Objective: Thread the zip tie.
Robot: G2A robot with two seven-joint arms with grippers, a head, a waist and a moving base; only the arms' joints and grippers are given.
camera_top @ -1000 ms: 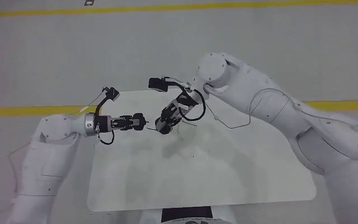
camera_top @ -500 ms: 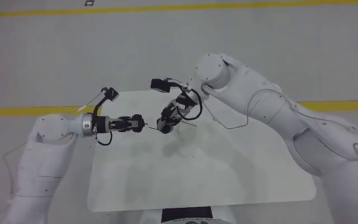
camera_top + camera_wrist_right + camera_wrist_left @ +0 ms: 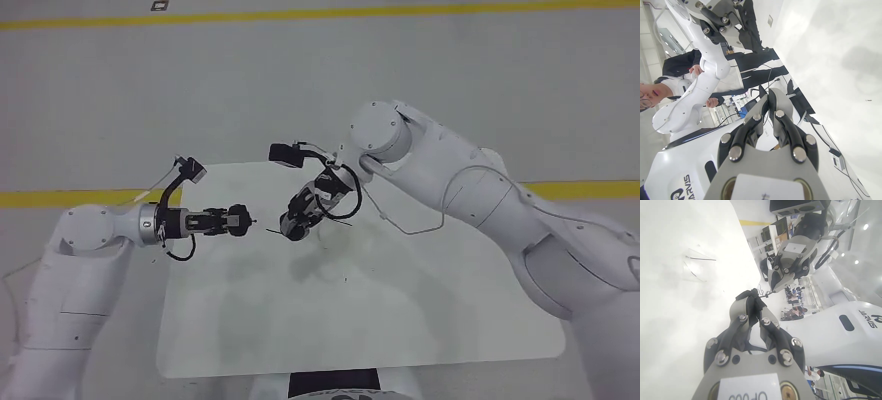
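Observation:
My right gripper [image 3: 290, 229] hangs over the far part of the white table [image 3: 400, 300], shut on a thin black zip tie [image 3: 770, 79]. The tie's thin tail [image 3: 767, 295] points toward my left gripper [image 3: 246, 220], and its other end sticks out the other way. The left gripper is shut a short way left of the tie's tail, its fingertips [image 3: 753, 294] pressed together, and I cannot make out anything held between them. Both grippers face each other above the table.
A clear plastic sheet with black zip ties [image 3: 696, 270] lies on the table near the right gripper. The table's far edge [image 3: 260, 165] is just behind the grippers. A person [image 3: 677, 66] stands beyond the table's left side.
The left gripper has drawn back to the left, widening the gap to the tie's tail. The right gripper has stayed almost in place.

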